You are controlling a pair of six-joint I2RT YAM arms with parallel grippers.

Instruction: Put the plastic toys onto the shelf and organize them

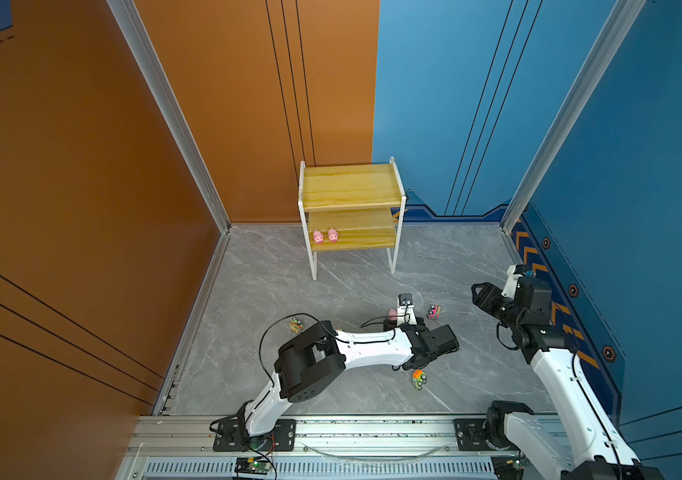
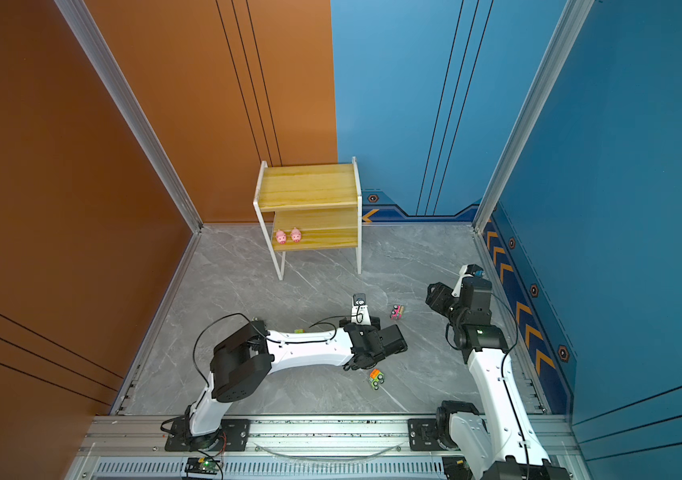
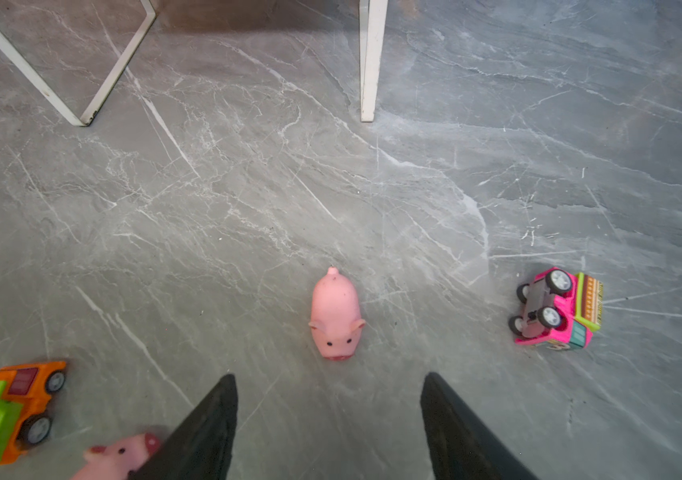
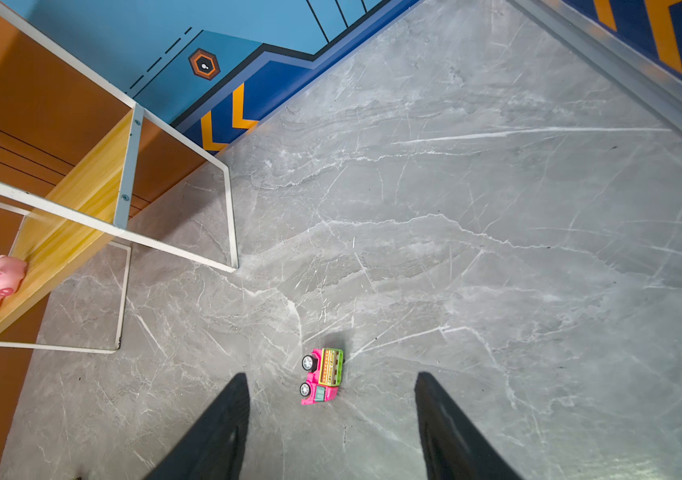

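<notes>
hidden: blurred pig (image 3: 123,455) half behind a left claw (image 3: 328,375) finger; orange-green truck (image 3: 2,419) cut by frame edge | claws: left claw and right claw (image 4: 331,374) both parted, empty | shelf (image 1: 349,187): two pigs (image 1: 318,237) on lower board | tabletop (image 1: 289,291): grey marble | room: orange wall (image 1: 81,166), blue wall (image 1: 642,166)

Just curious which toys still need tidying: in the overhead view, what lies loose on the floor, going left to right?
green-and-yellow toy vehicle → pink pig → orange-and-green toy truck → pink toy vehicle
</notes>
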